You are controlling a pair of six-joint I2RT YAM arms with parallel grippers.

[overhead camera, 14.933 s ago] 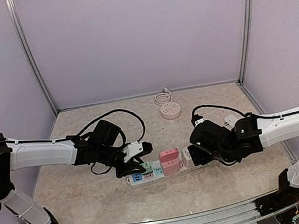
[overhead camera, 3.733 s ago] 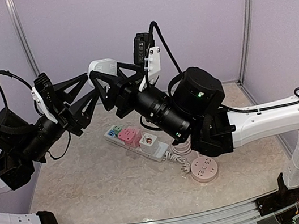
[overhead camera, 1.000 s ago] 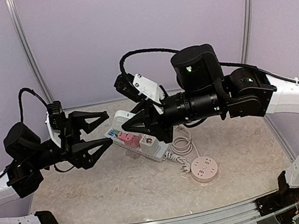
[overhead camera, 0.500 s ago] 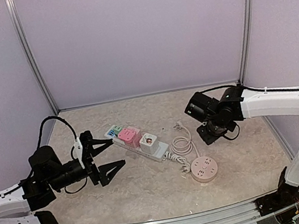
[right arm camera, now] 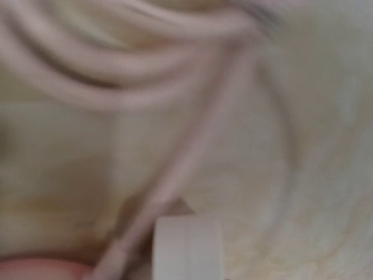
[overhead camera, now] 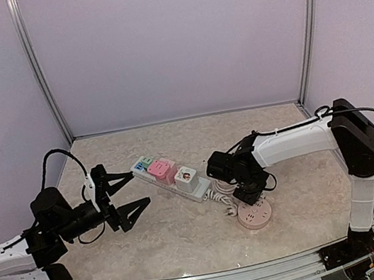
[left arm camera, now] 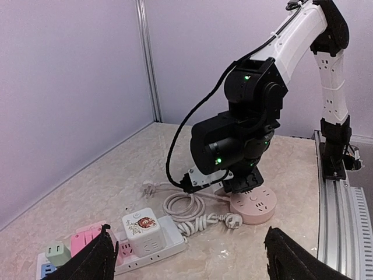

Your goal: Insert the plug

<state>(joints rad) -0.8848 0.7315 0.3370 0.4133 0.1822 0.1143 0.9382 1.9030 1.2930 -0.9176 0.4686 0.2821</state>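
- Currently, the power strip [overhead camera: 201,191] is carrying a pink adapter [overhead camera: 161,170] and a white adapter [overhead camera: 185,176].
- The left gripper [overhead camera: 140,189] is hovering, jaws spread; the right gripper [overhead camera: 243,197] is pointing down, closed.
- The left wrist view and the top external view are showing the plug [left arm camera: 233,220] lying loose beside the round socket [left arm camera: 254,204]; the right wrist view is blurring.

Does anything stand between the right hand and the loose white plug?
Nothing visible does: the right hand sits shut by the pink round socket, and the white plug lies uncovered on the table just beside it.
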